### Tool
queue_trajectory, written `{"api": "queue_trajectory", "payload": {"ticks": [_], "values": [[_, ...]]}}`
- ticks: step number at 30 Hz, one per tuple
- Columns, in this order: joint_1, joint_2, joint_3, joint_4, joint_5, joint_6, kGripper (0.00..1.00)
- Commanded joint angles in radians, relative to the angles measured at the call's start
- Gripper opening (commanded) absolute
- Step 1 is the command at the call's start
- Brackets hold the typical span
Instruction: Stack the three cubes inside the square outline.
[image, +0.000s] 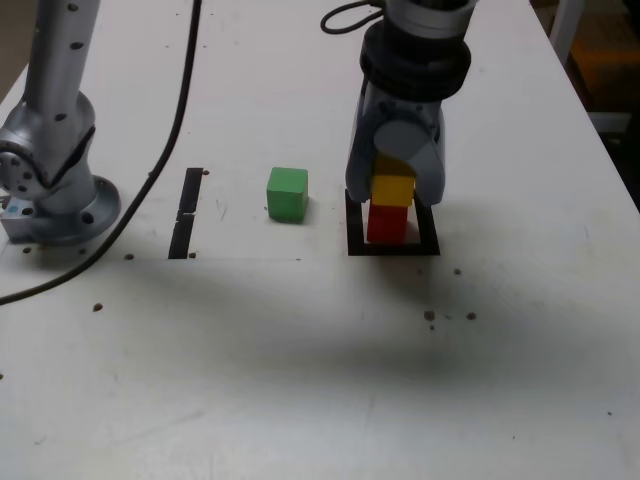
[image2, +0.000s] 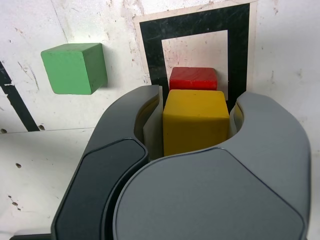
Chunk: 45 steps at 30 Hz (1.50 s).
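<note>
A red cube (image: 388, 224) (image2: 193, 79) sits inside the black square outline (image: 356, 246) (image2: 152, 55). Held just above it is the yellow cube (image: 392, 187) (image2: 195, 125). My gripper (image: 393, 196) (image2: 196, 117) comes down from above and is shut on the yellow cube, one grey jaw against each side. The green cube (image: 287, 193) (image2: 72, 68) lies alone on the white table, to the exterior view's left of the outline and well apart from the gripper.
A straight narrow black strip (image: 186, 212) (image2: 15, 100) lies left of the green cube in the exterior view. The arm's metal base (image: 55, 190) stands at far left, with a black cable (image: 170, 130) trailing past it. The table's edge (image: 610, 140) runs along the right.
</note>
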Motion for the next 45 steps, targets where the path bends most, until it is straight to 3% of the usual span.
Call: {"api": "queue_trajectory", "payload": {"ticks": [1, 19, 26, 31, 45], "values": [[0.000, 0.005, 0.005, -0.007, -0.001, 0.003, 0.18], [0.020, 0.020, 0.057, -0.067, 0.006, 0.025, 0.21], [0.020, 0.018, 0.053, -0.052, 0.005, 0.027, 0.37], [0.020, 0.016, 0.046, -0.009, -0.002, 0.028, 0.55], [0.020, 0.017, 0.020, 0.009, 0.000, 0.040, 0.62]]}}
